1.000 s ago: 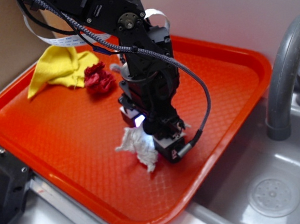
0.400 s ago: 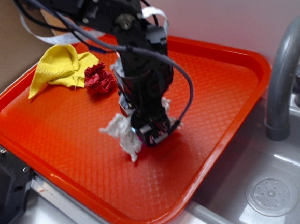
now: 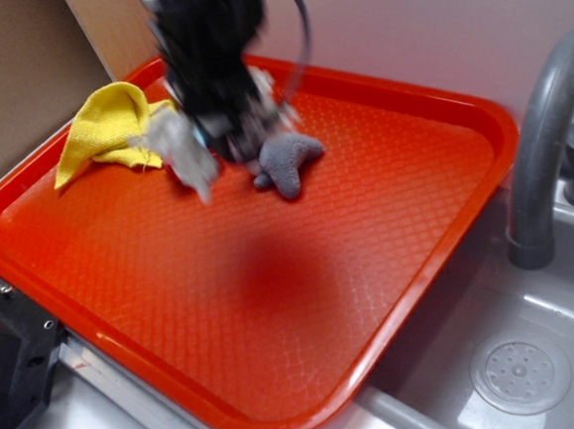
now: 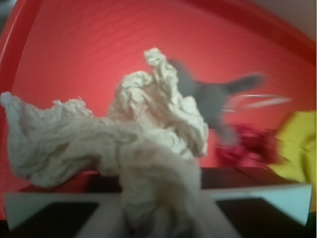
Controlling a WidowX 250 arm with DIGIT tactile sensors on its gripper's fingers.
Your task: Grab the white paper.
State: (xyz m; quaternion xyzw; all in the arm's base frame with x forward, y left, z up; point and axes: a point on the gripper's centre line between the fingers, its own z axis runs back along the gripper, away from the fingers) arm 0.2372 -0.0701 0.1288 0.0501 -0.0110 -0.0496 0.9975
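Note:
My gripper (image 3: 223, 130) is shut on the white paper (image 3: 185, 153) and holds it in the air above the far left part of the orange tray (image 3: 391, 266). The arm is blurred with motion. In the wrist view the wrinkled white paper (image 4: 133, 134) fills the middle, hangs out from between the jaws and hides the fingertips. My gripper (image 4: 156, 218) sits at the bottom of that view.
A grey plush toy (image 3: 288, 160) lies on the tray just right of the gripper; it also shows in the wrist view (image 4: 208, 96). A yellow cloth (image 3: 106, 129) lies at the far left. A dark red paper wad (image 4: 245, 144) is mostly hidden in the exterior view. A grey faucet (image 3: 545, 144) and sink (image 3: 518, 375) stand right.
My gripper rose and moved toward the far left of the tray, carrying the white paper off the tray floor. The grey plush toy is now uncovered.

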